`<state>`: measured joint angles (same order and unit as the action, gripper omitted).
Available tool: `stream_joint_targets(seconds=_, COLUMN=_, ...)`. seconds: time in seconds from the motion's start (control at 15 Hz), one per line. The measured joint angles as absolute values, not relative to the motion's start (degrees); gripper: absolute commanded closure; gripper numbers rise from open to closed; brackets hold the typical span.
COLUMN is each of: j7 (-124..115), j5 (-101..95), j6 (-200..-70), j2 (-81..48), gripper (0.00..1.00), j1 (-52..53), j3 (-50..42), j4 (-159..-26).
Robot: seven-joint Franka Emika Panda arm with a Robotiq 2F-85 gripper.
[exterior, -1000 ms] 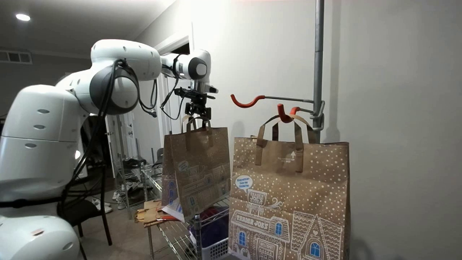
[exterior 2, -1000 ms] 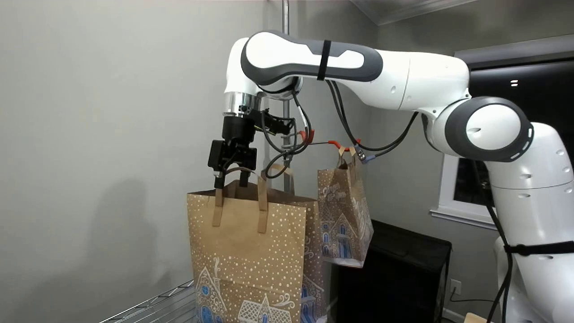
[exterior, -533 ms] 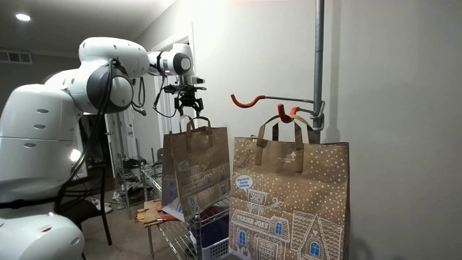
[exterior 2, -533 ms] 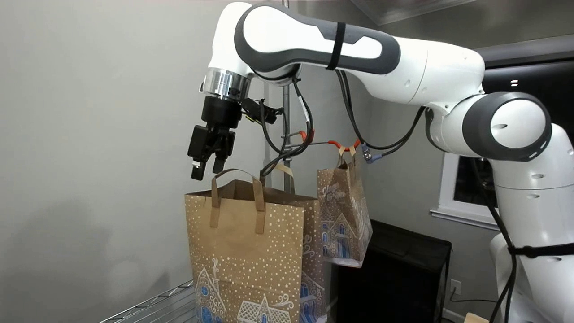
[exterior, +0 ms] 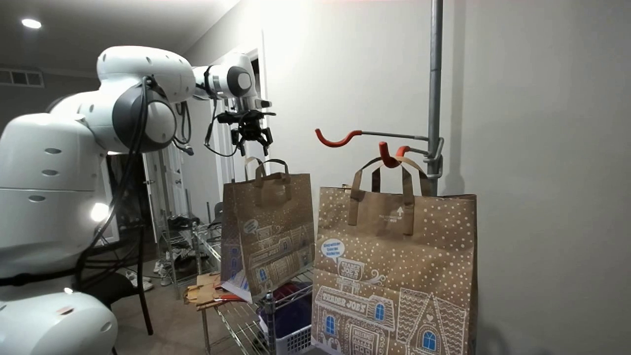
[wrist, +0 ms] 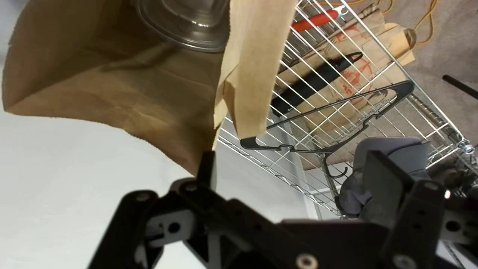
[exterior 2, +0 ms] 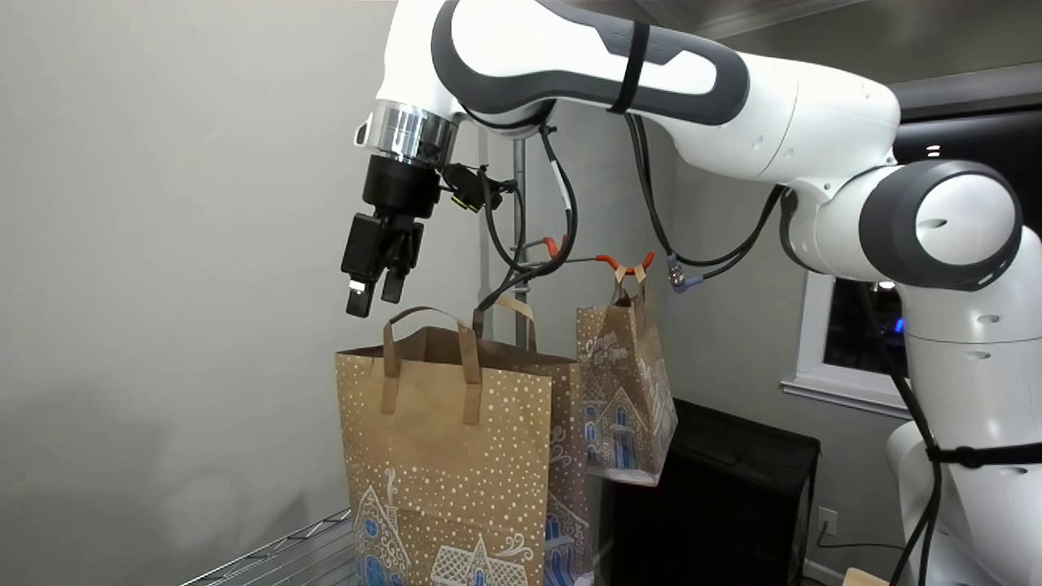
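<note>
My gripper (exterior: 254, 150) is open and empty, a little above the handles of a brown paper bag (exterior: 278, 227) with white dots and printed houses. In an exterior view the gripper (exterior 2: 375, 301) is above and left of that bag's raised handle (exterior 2: 429, 316), apart from it. The bag (exterior 2: 448, 456) is upright with its mouth open. In the wrist view the fingers (wrist: 291, 157) are wide apart with nothing between them. The bag's inside (wrist: 149, 89) shows there with a clear plastic container (wrist: 186, 28) in it. A handle strap (wrist: 261, 71) stands near the left finger.
A similar bag (exterior: 394, 256) hangs from a red-tipped hook (exterior: 389, 157) on a grey pole (exterior: 435, 74). Another red-tipped hook (exterior: 340, 143) juts out. A wire shelf (wrist: 283, 164) holds a black hanger (wrist: 321, 149) and a grey cap (wrist: 388, 153). A black cabinet (exterior 2: 716, 496) stands behind.
My gripper has risen from the bag's handles and shifted left in both exterior views, so its fingers are clear of them. The bag has stayed nearly still.
</note>
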<state>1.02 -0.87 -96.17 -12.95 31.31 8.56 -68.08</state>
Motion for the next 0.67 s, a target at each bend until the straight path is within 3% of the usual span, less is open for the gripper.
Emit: stream_joint_targets(seconds=0.67, j7=-13.1, j5=-7.1, j6=-79.3, j2=-11.0, gripper=0.00, j1=33.2, j3=8.5, j4=-68.9)
